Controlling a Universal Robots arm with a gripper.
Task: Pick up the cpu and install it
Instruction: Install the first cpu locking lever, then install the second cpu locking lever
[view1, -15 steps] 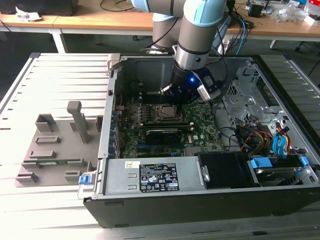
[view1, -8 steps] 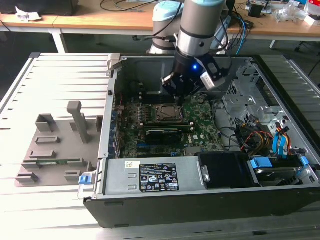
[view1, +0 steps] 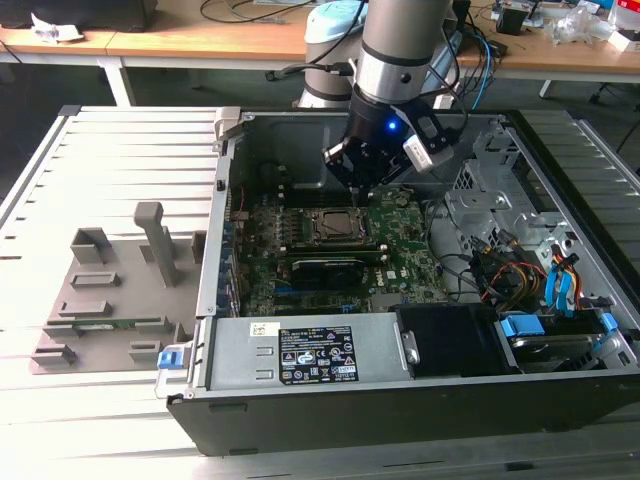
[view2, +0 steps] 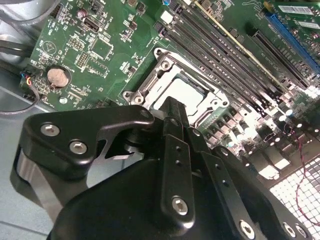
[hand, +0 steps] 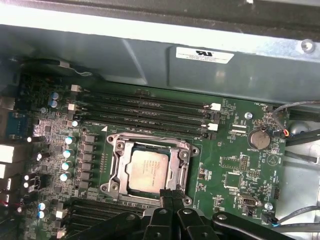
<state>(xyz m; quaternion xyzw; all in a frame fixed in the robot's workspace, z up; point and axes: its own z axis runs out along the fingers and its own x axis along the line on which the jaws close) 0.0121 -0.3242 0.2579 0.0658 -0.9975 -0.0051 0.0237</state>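
Note:
The cpu (hand: 148, 170) lies flat in the metal-framed socket (hand: 118, 151) on the green motherboard, silvery top up. In the second wrist view the cpu (view2: 183, 93) shows just beyond the fingertips. My gripper (hand: 171, 194) hangs a little above the socket's edge, its two black fingers pressed together with nothing between them. In the exterior view the gripper (view1: 367, 188) sits inside the open computer case, just behind the socket (view1: 334, 226), apart from the chip.
Memory slots (hand: 145, 107) run beside the socket, and a coin battery (hand: 259, 138) sits on the board. The case wall (hand: 150, 55) rises close by. A grey fixture (view1: 110, 300) stands on the exterior view's left; power supply (view1: 310, 355) and cabled drive bays (view1: 540, 280) fill the case.

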